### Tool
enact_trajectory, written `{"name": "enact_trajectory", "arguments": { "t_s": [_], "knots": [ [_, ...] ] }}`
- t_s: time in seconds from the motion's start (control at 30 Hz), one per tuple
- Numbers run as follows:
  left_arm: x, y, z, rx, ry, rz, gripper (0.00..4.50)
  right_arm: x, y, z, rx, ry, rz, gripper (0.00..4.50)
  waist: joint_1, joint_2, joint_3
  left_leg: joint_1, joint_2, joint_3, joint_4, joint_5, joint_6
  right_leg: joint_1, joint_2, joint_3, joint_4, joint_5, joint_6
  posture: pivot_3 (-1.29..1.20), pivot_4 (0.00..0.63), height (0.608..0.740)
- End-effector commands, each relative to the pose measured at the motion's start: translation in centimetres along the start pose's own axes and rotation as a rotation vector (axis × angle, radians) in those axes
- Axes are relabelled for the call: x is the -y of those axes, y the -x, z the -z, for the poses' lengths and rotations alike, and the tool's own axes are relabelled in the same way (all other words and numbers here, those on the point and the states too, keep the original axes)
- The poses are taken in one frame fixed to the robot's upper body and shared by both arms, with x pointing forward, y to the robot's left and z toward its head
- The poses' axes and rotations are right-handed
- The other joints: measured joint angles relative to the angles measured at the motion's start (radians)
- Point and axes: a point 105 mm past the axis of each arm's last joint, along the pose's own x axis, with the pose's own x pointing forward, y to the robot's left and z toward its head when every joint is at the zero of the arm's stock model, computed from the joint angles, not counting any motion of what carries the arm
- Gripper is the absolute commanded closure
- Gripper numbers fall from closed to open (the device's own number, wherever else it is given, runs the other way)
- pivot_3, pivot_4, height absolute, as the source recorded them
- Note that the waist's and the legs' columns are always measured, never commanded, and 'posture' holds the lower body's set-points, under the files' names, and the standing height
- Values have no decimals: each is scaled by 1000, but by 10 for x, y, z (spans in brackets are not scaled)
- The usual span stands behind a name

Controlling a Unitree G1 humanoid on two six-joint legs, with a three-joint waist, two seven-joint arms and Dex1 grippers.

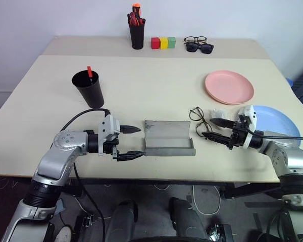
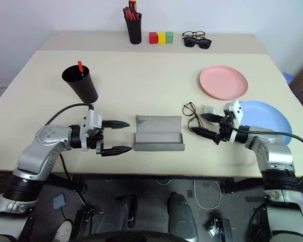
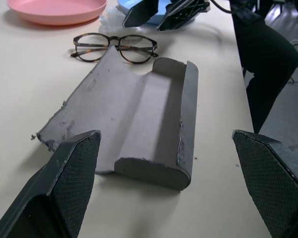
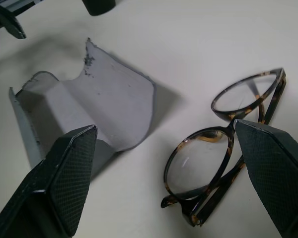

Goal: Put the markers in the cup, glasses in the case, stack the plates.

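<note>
**benchwatcher:** While you hover there, what's done?

**me:** Judging by the red tip poking out, at least one marker's in the cup [image 1: 88, 88]. Glasses [image 1: 198, 119] lie on the desk [image 1: 151, 80] beside the open, empty case [image 1: 168, 138]. Plates [image 1: 229, 86] unstacked. Left jaws [image 1: 129, 142] and right jaws [image 1: 215, 128] both spread, holding nothing.

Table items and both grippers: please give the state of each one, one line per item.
case: open, empty
glasses: folded, on table beside case
cup: upright, red marker inside
pink plate: not stacked
blue plate: lying separately
left gripper: open
right gripper: open, near glasses
</note>
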Motion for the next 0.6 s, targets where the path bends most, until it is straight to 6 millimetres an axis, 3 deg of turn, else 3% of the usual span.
{"name": "enact_trajectory", "arguments": {
  "t_s": [0.03, 0.5, 0.6],
  "knots": [
    [3, 6, -4, 7, -61, -11, 165, 6, -4, -7, 4, 30, 0, 0, 0, 0, 0, 0, 0, 0, 0, 0, 0, 0, 0, 0, 0, 0, 0, 0, 150, 740],
    [10, 8, 0, 14, -44, -56, 165, 19, -20, -6, -34, 14, -25, 0, 1, 0, 0, 0, 0, 0, 0, 0, 0, 0, 0, 0, 0, 0, 0, 0, 150, 740],
    [10, 9, 1, 17, -39, -75, 103, 20, -25, -8, -37, 13, -33, 817, -2, 0, 0, 0, 0, 0, 0, 0, 0, 0, 0, 0, 0, 0, 0, 0, 150, 740]
  ]
}}
